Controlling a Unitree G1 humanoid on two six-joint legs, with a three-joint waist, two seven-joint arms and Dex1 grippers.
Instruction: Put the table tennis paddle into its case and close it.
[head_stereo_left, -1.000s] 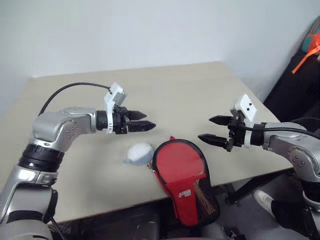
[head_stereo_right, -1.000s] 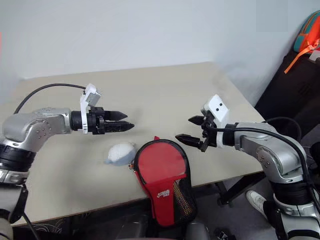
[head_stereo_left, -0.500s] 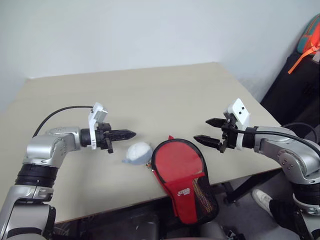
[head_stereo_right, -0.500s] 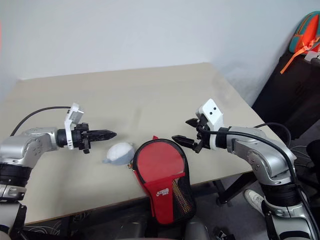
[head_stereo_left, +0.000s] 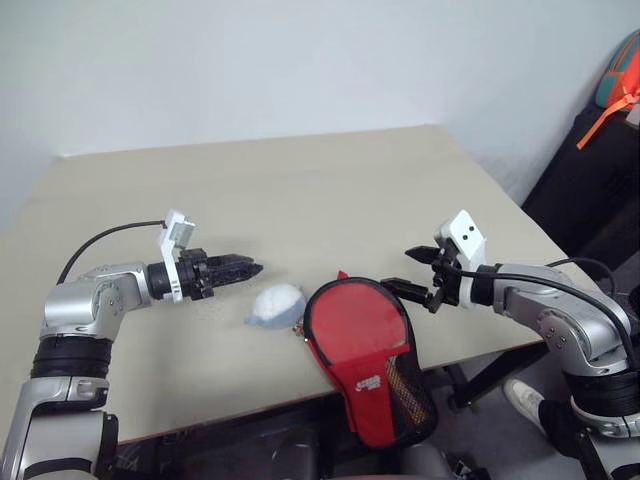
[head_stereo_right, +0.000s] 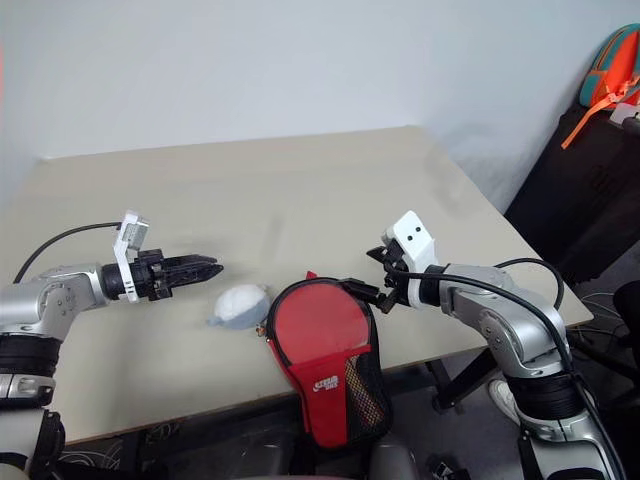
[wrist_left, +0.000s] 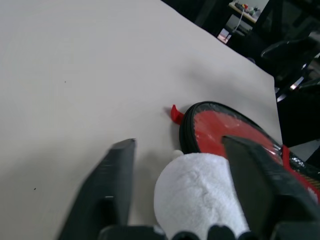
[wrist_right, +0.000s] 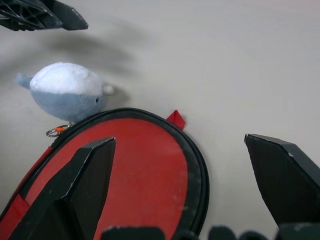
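- The case (head_stereo_left: 368, 352) is lying at the near edge of the table (head_stereo_left: 300, 190), round end toward the table's middle, its narrow handle end hanging over the edge.
- The right gripper (head_stereo_left: 412, 276) is hovering just beside the round end, fingers spread wide, nearer than the left.
- The left gripper (head_stereo_left: 238, 266) is pointing at a small plush toy (head_stereo_left: 276, 305), fingers apart in its wrist view.
- I cannot tell whether the paddle is inside.

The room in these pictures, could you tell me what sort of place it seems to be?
Probably a plain indoor workroom or lab: a bare beige table against a blank white wall, with a black chair and cluttered desk beyond its right edge.
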